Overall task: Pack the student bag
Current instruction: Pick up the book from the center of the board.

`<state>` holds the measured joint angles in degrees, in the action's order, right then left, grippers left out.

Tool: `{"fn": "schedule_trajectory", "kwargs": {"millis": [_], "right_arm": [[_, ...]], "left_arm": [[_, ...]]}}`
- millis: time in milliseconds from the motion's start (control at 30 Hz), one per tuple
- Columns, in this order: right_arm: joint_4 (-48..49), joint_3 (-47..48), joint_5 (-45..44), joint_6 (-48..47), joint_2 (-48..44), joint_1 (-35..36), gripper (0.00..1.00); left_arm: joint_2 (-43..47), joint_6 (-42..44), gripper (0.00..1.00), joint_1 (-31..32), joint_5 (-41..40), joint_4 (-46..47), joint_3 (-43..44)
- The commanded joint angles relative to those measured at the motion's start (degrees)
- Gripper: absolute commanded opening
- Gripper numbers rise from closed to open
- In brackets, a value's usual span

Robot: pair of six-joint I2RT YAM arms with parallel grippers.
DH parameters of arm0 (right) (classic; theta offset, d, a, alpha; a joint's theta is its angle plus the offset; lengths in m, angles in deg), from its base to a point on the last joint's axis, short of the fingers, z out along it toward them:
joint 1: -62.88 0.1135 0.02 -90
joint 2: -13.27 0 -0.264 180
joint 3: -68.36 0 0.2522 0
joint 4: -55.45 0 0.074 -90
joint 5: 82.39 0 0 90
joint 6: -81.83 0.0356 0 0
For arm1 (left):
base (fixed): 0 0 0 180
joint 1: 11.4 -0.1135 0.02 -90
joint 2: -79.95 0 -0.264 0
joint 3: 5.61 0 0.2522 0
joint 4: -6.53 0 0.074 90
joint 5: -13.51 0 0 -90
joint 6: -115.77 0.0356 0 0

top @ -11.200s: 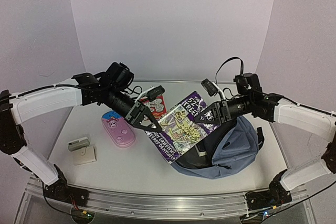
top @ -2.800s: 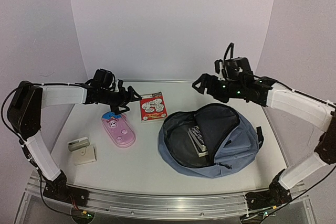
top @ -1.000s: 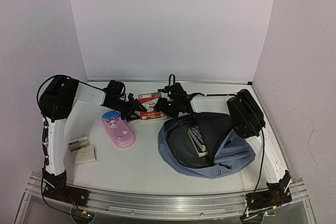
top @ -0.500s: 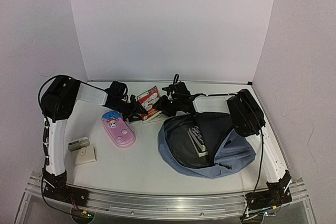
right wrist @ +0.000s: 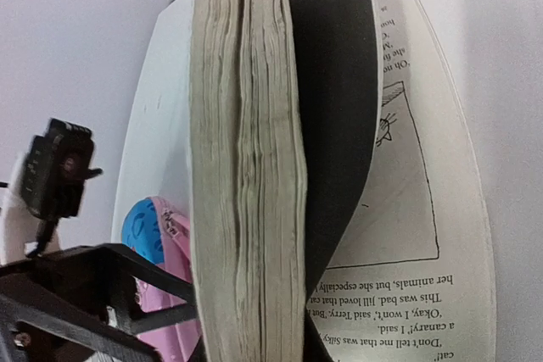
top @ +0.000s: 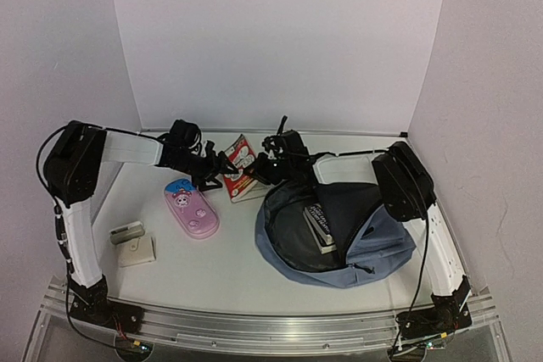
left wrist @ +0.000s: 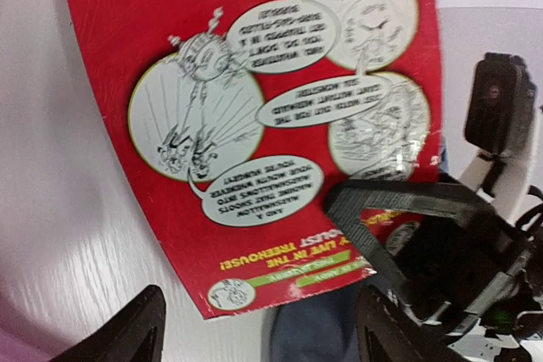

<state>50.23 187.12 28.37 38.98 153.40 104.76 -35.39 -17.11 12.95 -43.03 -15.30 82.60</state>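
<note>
Since half a sec ago book (top: 238,167) is tipped further up on edge, R gripper (top: 259,169) clamped on it, L gripper (top: 218,166) spread open alongside; I'm mid-pickup, next I'd swing it into bag (top: 382,247), lying unzipped just right of it.

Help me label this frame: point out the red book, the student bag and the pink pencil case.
red book (left wrist: 254,125), left wrist view, middle of its cover.
student bag (top: 386,247), top external view, blue outer fabric.
pink pencil case (top: 193,212), top external view, its middle.
</note>
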Motion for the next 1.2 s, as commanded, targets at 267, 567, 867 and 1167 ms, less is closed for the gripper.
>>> {"fn": "schedule_trajectory", "kwargs": {"millis": [267, 567, 867, 1167], "right_arm": [[7.8, -4.8, 8.2, -10.4, -23.8, 0.7, 0.00], [6.9, -18.3, 20.1, -14.0, -39.0, 0.7, 0.00], [3.5, -27.5, 27.3, -16.6, -50.0, 0.8, 0.00], [1.5, -30.7, 29.9, -18.0, -52.8, 0.8, 0.00]], "left_arm": [[35.1, 9.7, 0.96, -1.8, -7.8, -11.3, -6.7], [44.4, 13.4, 1.00, -2.1, 7.2, -17.7, -2.9], [43.4, 11.1, 1.00, -2.1, 17.3, -14.2, -1.2], [40.2, 6.9, 0.52, -2.1, 23.3, -7.5, -1.5]]}}
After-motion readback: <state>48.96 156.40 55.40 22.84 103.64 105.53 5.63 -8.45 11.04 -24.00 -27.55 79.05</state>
